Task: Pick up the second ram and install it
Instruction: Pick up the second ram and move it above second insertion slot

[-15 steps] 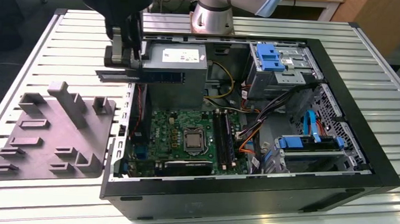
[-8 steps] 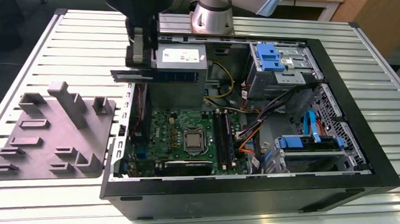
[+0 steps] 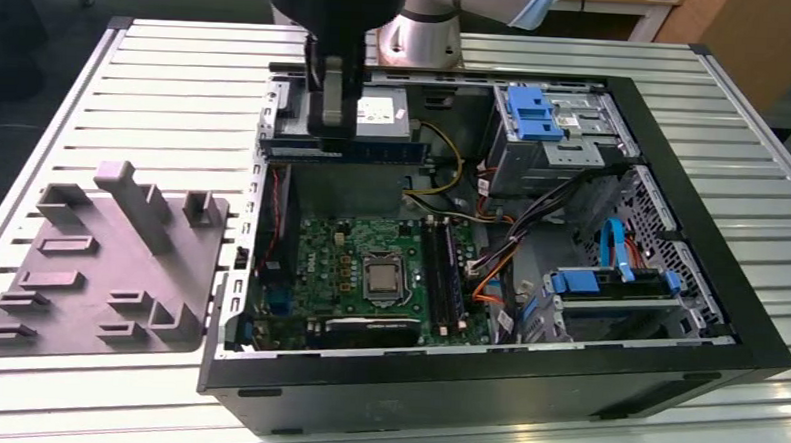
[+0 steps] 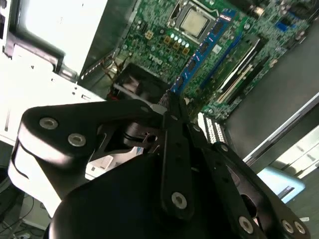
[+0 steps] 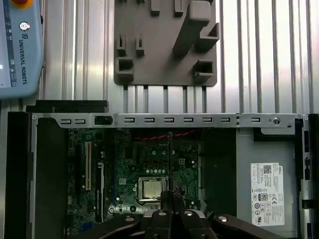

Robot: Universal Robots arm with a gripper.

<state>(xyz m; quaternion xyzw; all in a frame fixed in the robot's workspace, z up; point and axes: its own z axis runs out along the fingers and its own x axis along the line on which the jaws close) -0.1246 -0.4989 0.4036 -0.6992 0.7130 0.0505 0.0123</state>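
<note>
My gripper (image 3: 330,134) is shut on the second ram (image 3: 386,151), a long thin dark stick with a blue tint, held level over the far left part of the open computer case (image 3: 713,285). In the second wrist view the ram (image 4: 199,52) runs out from between the fingertips of the gripper (image 4: 168,107), above the green motherboard (image 4: 154,45). It is a thin edge-on line (image 5: 169,159) in the first wrist view, over the motherboard (image 5: 149,159) near the processor socket (image 5: 152,188), with the gripper (image 5: 169,196) below it. The long black slots (image 3: 440,274) lie beside the socket.
A grey plastic tray (image 3: 101,259) with upright blocks sits on the slatted table at the exterior view's left. Inside the case are a labelled power supply (image 3: 380,111), drive cages with blue latches (image 3: 534,117) and coloured cables (image 3: 501,256). A teach pendant (image 5: 15,45) lies nearby.
</note>
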